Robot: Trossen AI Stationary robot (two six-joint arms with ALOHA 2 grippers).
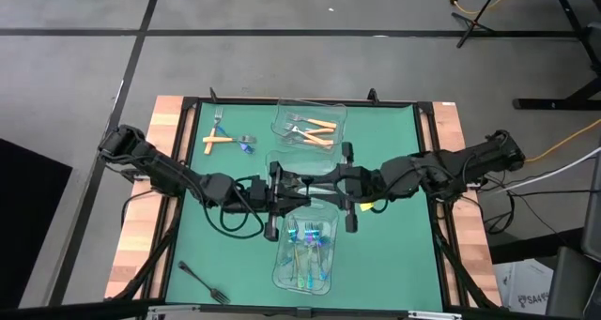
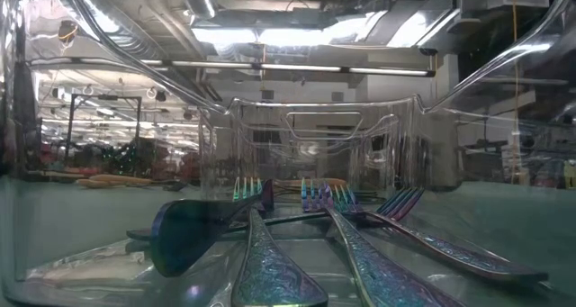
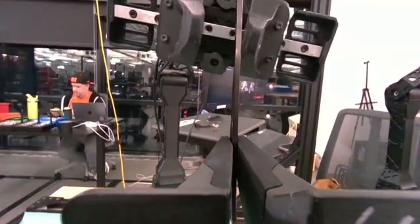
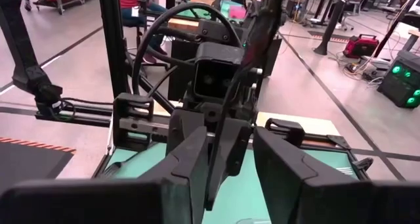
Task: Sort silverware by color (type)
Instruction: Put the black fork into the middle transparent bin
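Where the green tabletop (image 1: 394,142) comes closest, one dark fork (image 1: 204,281) lies alone by the near left corner. Beside it, by the middle of the near edge, a clear box (image 1: 282,281) holds the shiny blue forks (image 1: 308,245), lying side by side.

Past that box, the two arms meet tip to tip over the middle of the tabletop. The left end effector (image 1: 279,190) is clenched, its fingers pressed tight together. The right end effector (image 1: 340,181) is released, its fingers apart. Something thin and dark sits between them, and I cannot tell what it is. A second clear box (image 1: 272,160) lies partly hidden under the arms.

By the far edge, a third clear box (image 1: 335,114) holds orange-handled forks (image 1: 315,128). More orange-handled forks (image 1: 217,140) and a small blue piece (image 1: 247,145) lie loose near the far left corner.
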